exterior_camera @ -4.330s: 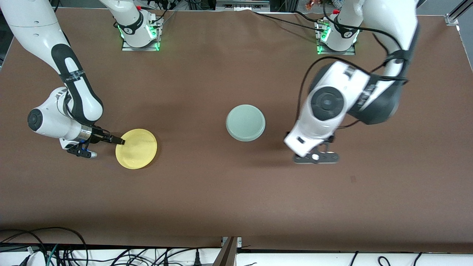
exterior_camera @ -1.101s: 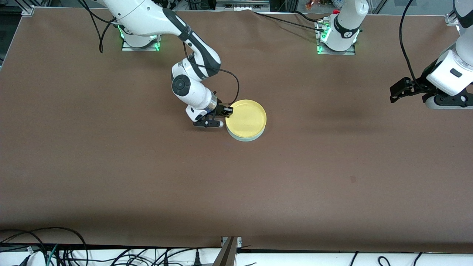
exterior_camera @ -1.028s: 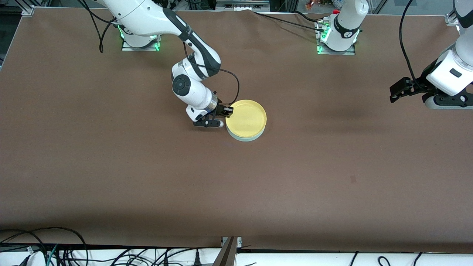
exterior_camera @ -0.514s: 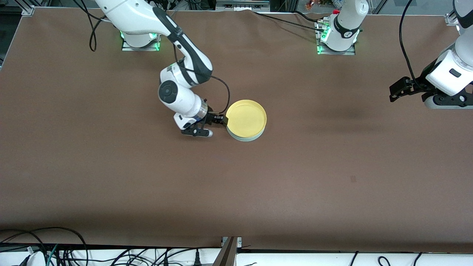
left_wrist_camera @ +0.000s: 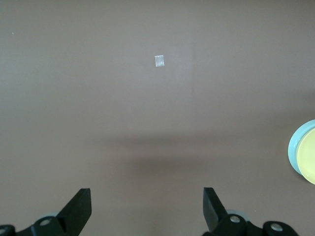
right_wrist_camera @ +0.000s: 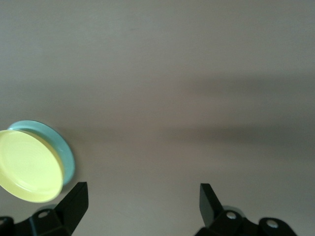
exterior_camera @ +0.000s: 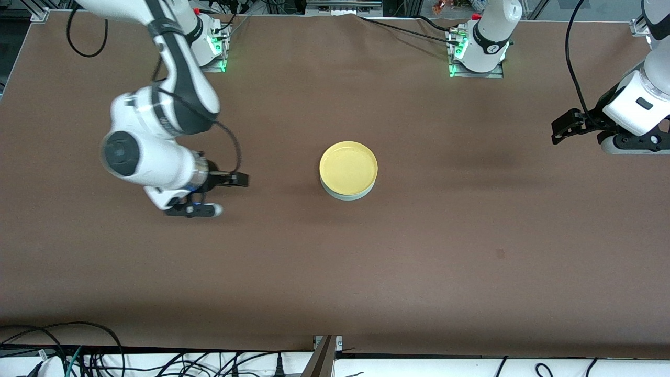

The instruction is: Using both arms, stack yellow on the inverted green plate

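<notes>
The yellow plate [exterior_camera: 348, 166] sits rim up on the inverted green plate [exterior_camera: 345, 196] at the middle of the table; only a thin green edge shows under it. My right gripper [exterior_camera: 242, 179] is open and empty over bare table, apart from the stack, toward the right arm's end. The right wrist view shows its gripper [right_wrist_camera: 142, 201] open, with the yellow plate [right_wrist_camera: 28, 166] and the green plate [right_wrist_camera: 61, 145] off to one side. My left gripper [exterior_camera: 558, 133] waits open and empty near the left arm's end. The left wrist view shows its gripper [left_wrist_camera: 146, 206], the green plate [left_wrist_camera: 292, 147] and the yellow plate [left_wrist_camera: 307, 160].
The brown table [exterior_camera: 366, 272] carries a small pale mark [exterior_camera: 500, 254], which also shows in the left wrist view [left_wrist_camera: 159, 61]. Both arm bases [exterior_camera: 476, 52] stand along the table edge farthest from the front camera. Cables hang below the table's near edge.
My right gripper has let go of the yellow plate, left it on the green plate, and drawn back toward the right arm's end. The left arm has not moved in the last second.
</notes>
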`<state>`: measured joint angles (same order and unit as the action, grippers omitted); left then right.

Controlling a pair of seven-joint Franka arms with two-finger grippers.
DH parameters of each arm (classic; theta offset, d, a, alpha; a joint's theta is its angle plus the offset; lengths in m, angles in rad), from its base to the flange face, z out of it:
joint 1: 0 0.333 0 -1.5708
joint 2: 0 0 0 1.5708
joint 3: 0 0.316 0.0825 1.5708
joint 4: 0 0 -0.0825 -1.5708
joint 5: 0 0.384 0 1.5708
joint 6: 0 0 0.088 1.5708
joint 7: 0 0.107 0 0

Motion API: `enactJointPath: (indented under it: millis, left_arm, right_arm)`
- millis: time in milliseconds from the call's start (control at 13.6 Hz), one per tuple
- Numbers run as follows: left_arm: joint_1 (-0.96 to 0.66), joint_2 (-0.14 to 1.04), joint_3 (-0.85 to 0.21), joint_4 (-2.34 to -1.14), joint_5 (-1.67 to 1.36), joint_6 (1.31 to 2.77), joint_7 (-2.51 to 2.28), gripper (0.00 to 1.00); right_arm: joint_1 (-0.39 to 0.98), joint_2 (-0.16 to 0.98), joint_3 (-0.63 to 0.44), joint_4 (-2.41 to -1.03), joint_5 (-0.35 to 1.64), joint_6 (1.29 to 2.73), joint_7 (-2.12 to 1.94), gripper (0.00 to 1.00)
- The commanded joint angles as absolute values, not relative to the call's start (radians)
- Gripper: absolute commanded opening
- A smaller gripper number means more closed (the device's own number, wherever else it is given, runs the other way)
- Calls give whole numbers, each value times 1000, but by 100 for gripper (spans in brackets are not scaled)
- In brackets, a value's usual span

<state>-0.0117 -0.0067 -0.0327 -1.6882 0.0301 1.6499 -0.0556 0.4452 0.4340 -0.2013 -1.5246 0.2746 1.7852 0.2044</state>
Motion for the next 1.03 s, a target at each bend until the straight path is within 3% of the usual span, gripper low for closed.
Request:
enactJointPath:
  millis: [0, 220, 367, 734, 954]
  left_arm:
    - [-14, -12, -29, -1683, 2, 1638, -60, 100]
    - [-14, -14, -29, -1683, 2, 1637, -61, 100]
    - [-14, -14, -29, -1683, 2, 1635, -60, 100]
    - [-14, -14, -29, -1683, 2, 1626, -61, 100]
    - [-14, -14, -29, -1681, 2, 1626, -61, 100]
  right_arm:
    - [454, 449, -303, -1425, 206, 1637, 103, 100]
    - [456, 413, -388, -1384, 158, 1551, 2, 100]
    - [421, 347, -374, -1394, 101, 1549, 3, 100]
    - [210, 178, -158, -1413, -24, 1503, -2, 100]
    - [207, 94, -152, -1425, -32, 1494, -5, 100]
